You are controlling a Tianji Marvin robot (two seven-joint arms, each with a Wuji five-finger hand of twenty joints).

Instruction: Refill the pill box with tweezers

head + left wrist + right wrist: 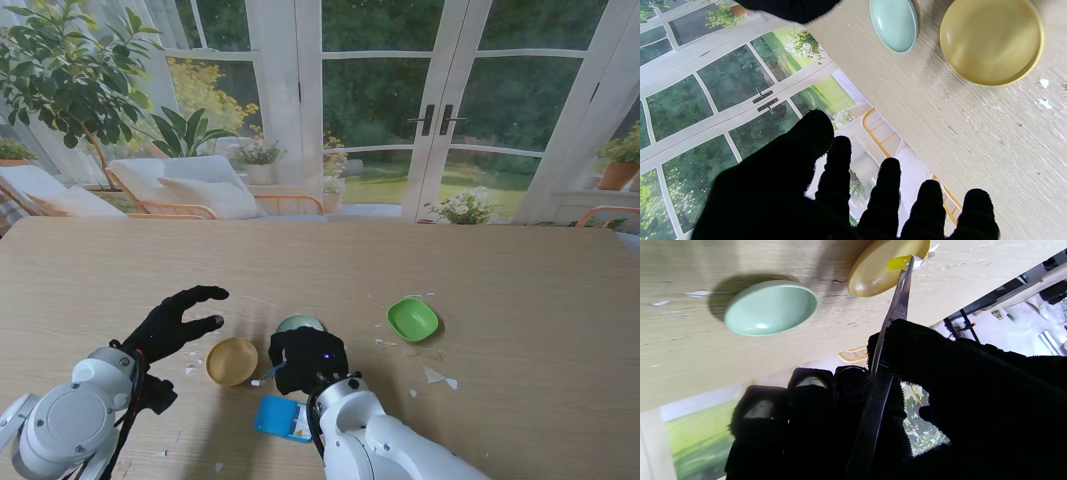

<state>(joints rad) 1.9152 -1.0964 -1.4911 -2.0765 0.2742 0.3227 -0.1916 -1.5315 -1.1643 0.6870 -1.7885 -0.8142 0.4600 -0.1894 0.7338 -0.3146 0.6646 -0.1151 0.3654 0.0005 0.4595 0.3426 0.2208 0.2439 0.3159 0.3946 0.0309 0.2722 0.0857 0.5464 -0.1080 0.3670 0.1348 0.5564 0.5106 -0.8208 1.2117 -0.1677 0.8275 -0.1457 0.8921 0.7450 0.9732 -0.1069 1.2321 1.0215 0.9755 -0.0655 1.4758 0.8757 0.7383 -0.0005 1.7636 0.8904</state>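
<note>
right robot hand [940, 400] grips tweezers [888, 340] pinching a yellow pill [897, 262] beside the yellow dish [873, 273]; left robot hand [175, 322] spread, empty.

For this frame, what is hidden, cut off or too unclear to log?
- Blue pill box: stand view only; the right arm covers part of it, so its compartments and contents cannot be read.
- Pale green dish: in the stand view the right hand covers its near side.
- Tweezers: the tips hold a small yellow piece; what it is stays unclear.
- White specks on the table: too small to identify.
</note>
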